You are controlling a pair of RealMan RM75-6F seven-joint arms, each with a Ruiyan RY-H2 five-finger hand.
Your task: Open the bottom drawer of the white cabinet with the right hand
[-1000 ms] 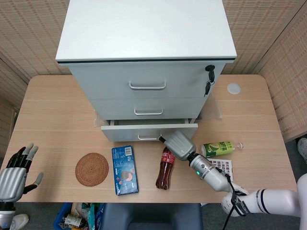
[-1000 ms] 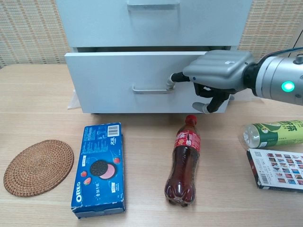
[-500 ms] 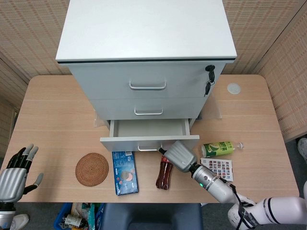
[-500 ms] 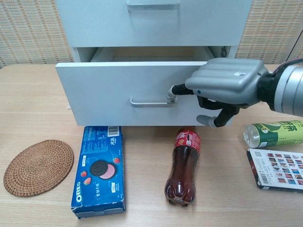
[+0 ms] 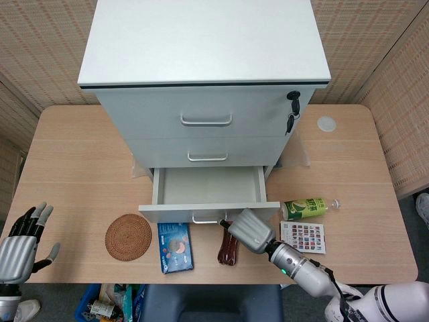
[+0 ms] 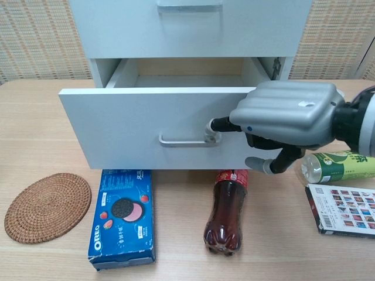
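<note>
The white cabinet point(image 5: 204, 47) stands at the back of the table. Its bottom drawer point(image 6: 140, 120) is pulled well out, and the inside point(image 5: 208, 184) looks empty. My right hand point(image 6: 287, 111) is at the right end of the drawer's metal handle point(image 6: 181, 140), with a pale fingertip hooked on it and the other fingers curled below. In the head view the right hand point(image 5: 249, 229) sits just under the drawer front point(image 5: 201, 212). My left hand point(image 5: 20, 245) hangs at the lower left, over the table's front left corner, fingers spread and empty.
A cola bottle point(image 6: 225, 213) lies with its cap under the drawer front. An Oreo box point(image 6: 123, 216) and a woven coaster point(image 6: 48, 206) lie to the left. A green bottle point(image 6: 337, 165) and a printed card box point(image 6: 345, 209) lie right. Keys point(image 5: 292, 111) hang from the cabinet's lock.
The bottom drawer has slid further out toward the table's front, with my right hand moving back with the handle. The drawer front now overhangs the cola cap and the Oreo box's top.
</note>
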